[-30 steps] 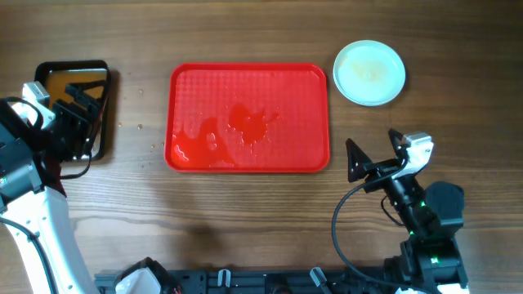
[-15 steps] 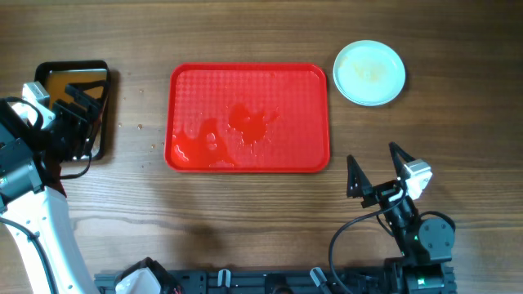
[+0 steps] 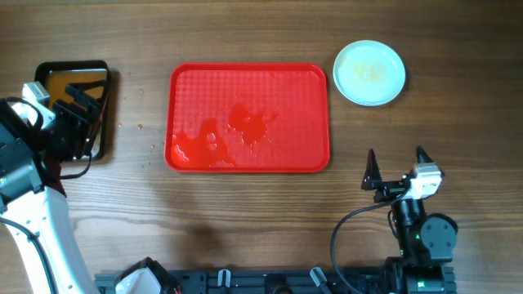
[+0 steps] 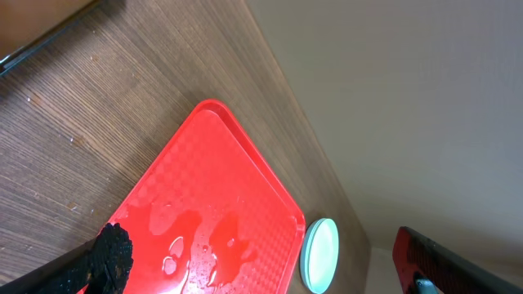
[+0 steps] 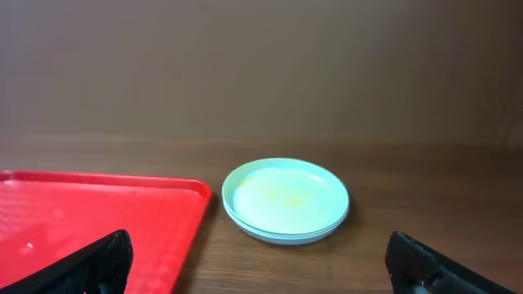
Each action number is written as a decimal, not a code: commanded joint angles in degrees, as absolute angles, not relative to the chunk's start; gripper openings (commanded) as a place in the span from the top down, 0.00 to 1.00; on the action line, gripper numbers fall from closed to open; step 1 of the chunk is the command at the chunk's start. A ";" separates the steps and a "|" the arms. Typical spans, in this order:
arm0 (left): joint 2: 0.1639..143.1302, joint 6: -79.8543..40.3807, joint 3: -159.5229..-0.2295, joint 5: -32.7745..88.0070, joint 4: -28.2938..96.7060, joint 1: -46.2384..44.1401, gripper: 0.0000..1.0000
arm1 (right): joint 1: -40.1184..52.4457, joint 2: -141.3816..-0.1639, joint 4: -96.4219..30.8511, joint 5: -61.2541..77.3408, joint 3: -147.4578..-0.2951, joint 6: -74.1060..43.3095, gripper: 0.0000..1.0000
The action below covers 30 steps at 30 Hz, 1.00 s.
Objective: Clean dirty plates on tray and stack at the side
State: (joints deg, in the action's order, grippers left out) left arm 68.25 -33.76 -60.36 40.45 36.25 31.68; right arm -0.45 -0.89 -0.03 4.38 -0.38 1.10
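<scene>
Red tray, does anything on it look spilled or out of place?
Yes. Wet puddles and droplets lie on the tray, across its middle and lower left in the overhead view. The plates sit stacked off it, beside its upper-right corner, the top one faintly yellow-smeared.

- The overhead camera looks straight down on the table (image 3: 245,24) from well above, taking in the whole tray (image 3: 286,90) and the plates (image 3: 370,73).
- The left wrist camera sits off the tray's left end, rolled askew, looking along it to the plates beyond.
- The right wrist camera sits low near the tabletop, facing the wall (image 5: 261,65), close to the plates, catching one tray corner.
- All three views share tray and plates.
</scene>
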 commanded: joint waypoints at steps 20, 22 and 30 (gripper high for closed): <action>68.20 -32.10 -60.20 39.09 40.53 31.94 0.00 | -0.78 -0.21 0.08 3.81 -0.30 4.12 0.00; 66.72 -20.84 -60.20 35.81 45.50 28.27 0.00 | -0.78 -0.21 0.08 3.81 -0.30 4.12 0.00; 46.83 -9.19 -42.22 22.41 36.10 10.81 0.00 | -0.78 -0.21 0.08 3.81 -0.30 4.10 0.00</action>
